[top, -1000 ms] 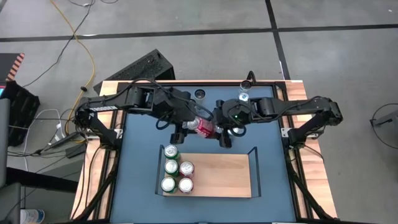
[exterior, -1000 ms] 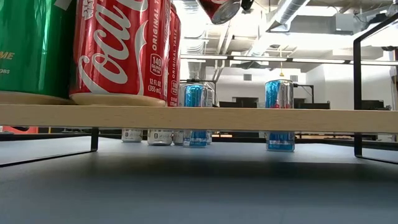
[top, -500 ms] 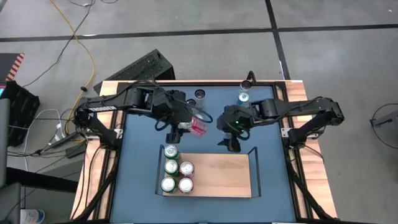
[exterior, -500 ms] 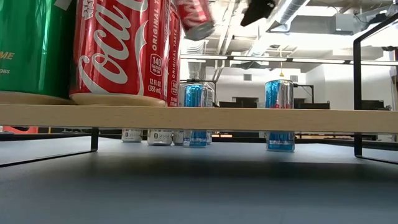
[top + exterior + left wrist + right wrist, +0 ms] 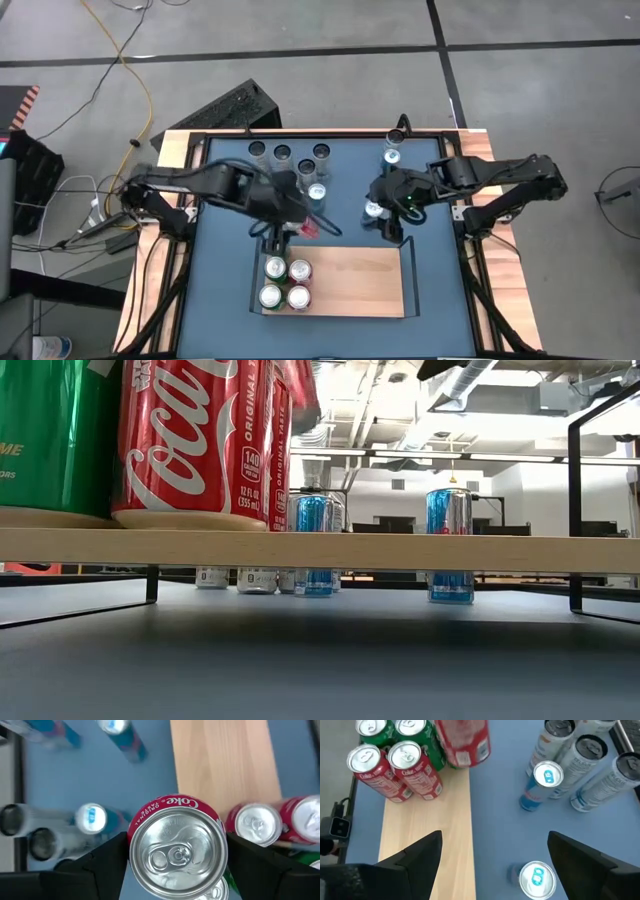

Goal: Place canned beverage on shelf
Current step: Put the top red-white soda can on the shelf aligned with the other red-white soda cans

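A: Start with the biggest thing. What sits on the table (image 5: 225, 250)?

B: The shelf (image 5: 350, 285), a light-wood board with black rails at its short ends, lies toward six o'clock of the blue top in the high view. Its nine o'clock end is crowded with cans; the rest of the board is bare.

A: Which cans?

B: In the high view, four tops show in a square: two green cans (image 5: 271, 281) on the outer side, two red cans (image 5: 298, 283) just inside them, packed touching. The right wrist view shows the same cluster on the board's end.

A: And the arms?

B: The left arm reaches in from nine o'clock. Its gripper (image 5: 175, 852) clamps a red cola can (image 5: 176, 851), one finger on each side of the body, top facing the wrist camera. In the high view that can (image 5: 305, 226) hangs over the shelf's twelve o'clock edge, just beside the cluster, tilted rather than upright.

A: Is it resting on the board?

B: I can't tell; the low view shows only a red blur behind the standing cans.

A: The right gripper?

B: The right gripper (image 5: 490, 862) is near three o'clock of the held can, well apart from it, fingers spread wide and holding nothing. It hovers by a blue can (image 5: 372, 210).

A: Anything smaller?

B: A group of slim silver and blue cans (image 5: 290, 160) stands at twelve o'clock, and two more (image 5: 393, 147) at one o'clock.
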